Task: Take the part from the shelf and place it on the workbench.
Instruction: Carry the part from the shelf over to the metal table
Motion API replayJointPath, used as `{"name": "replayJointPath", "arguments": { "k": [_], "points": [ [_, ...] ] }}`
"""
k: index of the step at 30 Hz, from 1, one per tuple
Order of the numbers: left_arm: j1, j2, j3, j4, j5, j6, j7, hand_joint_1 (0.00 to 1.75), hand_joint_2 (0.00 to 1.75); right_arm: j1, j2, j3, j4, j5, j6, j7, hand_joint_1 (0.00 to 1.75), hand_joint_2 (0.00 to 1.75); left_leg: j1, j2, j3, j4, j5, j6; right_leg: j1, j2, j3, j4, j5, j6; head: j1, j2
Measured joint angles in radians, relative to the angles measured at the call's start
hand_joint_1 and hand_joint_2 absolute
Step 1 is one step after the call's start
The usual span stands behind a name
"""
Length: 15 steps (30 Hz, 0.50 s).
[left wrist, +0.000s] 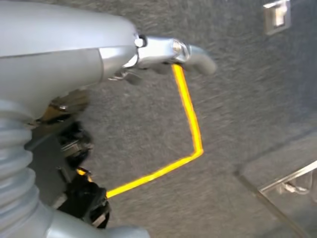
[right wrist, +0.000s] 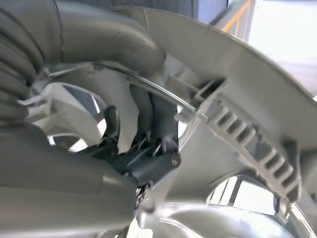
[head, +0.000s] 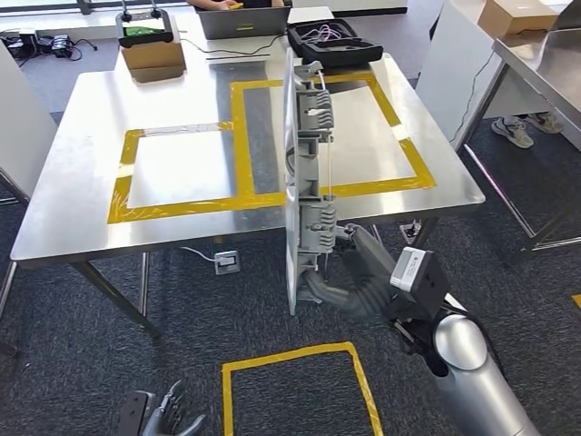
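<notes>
Head view: steel workbench point(head: 172, 82) ahead, marked with yellow tape rectangles point(head: 240, 136); dark carpet below with another yellow tape square point(head: 298, 386). Grey moulded plastic part point(head: 305, 182) held upright on edge at the bench's near edge, overlapping it. Right hand point(head: 353, 277) grips its lower end, fingers wrapped into the ribbing. Left hand point(head: 168, 413) hangs low, fingers apart, holding nothing.

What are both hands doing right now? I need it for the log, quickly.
Left hand: low by the floor, holding nothing, fingers apart, open.
Right hand: gripping the grey part, held on edge over the workbench rim.
</notes>
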Motion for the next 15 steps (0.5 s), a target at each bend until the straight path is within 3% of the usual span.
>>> {"name": "replayJointPath", "arguments": {
  "k": [2,3,4,6,8,12,14,15],
  "points": [
    [0.0,-0.001,0.001,0.0,-0.003,0.0,0.0,0.0,1.75,0.004,0.0,-0.001,0.0,0.002,0.0,-0.001,1.75,1.75,0.0,0.0,0.008,0.0,-0.009,0.004,-0.001,0.0,-0.081,0.123,-0.034,0.004,0.001,0.0],
    [0.0,-0.001,0.001,0.0,-0.005,0.0,0.0,0.0,1.75,0.008,0.001,-0.002,0.0,0.003,0.0,-0.001,1.75,1.75,0.0,0.0,0.013,0.001,-0.014,0.004,-0.001,0.0,-0.109,0.153,-0.029,0.004,0.001,0.0],
    [0.001,0.0,0.001,0.0,-0.007,0.0,-0.001,0.0,1.75,0.012,0.001,-0.002,0.0,0.004,0.0,-0.001,1.75,1.75,0.001,-0.001,0.02,0.001,-0.02,0.004,-0.002,0.0,-0.119,0.145,-0.003,0.005,0.001,0.0],
    [0.001,0.001,0.001,-0.001,-0.01,0.0,-0.001,0.0,1.75,0.018,0.002,-0.003,0.0,0.005,0.0,0.0,1.75,1.75,0.001,-0.004,0.038,0.004,-0.036,-0.003,-0.005,-0.002,-0.089,0.033,0.088,0.004,0.001,0.0],
    [0.0,0.004,0.001,-0.001,-0.011,0.0,-0.002,0.0,1.75,0.02,0.002,-0.003,0.0,0.006,0.0,-0.001,1.75,1.75,-0.002,-0.006,0.048,0.008,-0.051,-0.014,-0.003,-0.003,-0.047,-0.076,0.137,-0.003,0.001,0.0],
    [-0.002,0.01,0.002,-0.001,-0.016,0.001,-0.002,0.0,1.75,0.027,0.006,-0.01,-0.007,0.009,-0.001,-0.008,1.75,1.75,-0.003,-0.003,0.055,0.006,-0.066,-0.037,-0.001,0.0,-0.03,-0.107,0.124,-0.03,-0.001,0.0],
    [-0.002,0.013,0.002,-0.002,-0.018,0.001,-0.004,0.0,1.75,0.033,0.006,-0.015,-0.013,0.011,-0.003,-0.011,1.75,1.75,-0.001,0.0,0.034,0.058,-0.094,-0.048,-0.004,-0.001,-0.019,-0.112,0.118,-0.043,-0.001,0.0],
    [-0.001,0.014,0.002,-0.003,-0.019,0.001,-0.004,0.0,1.75,0.036,0.007,-0.017,-0.015,0.012,-0.004,-0.012,1.75,1.75,0.0,0.001,0.004,0.115,-0.118,-0.052,-0.004,-0.001,-0.014,-0.113,0.114,-0.047,-0.001,0.0]
  ]
}}
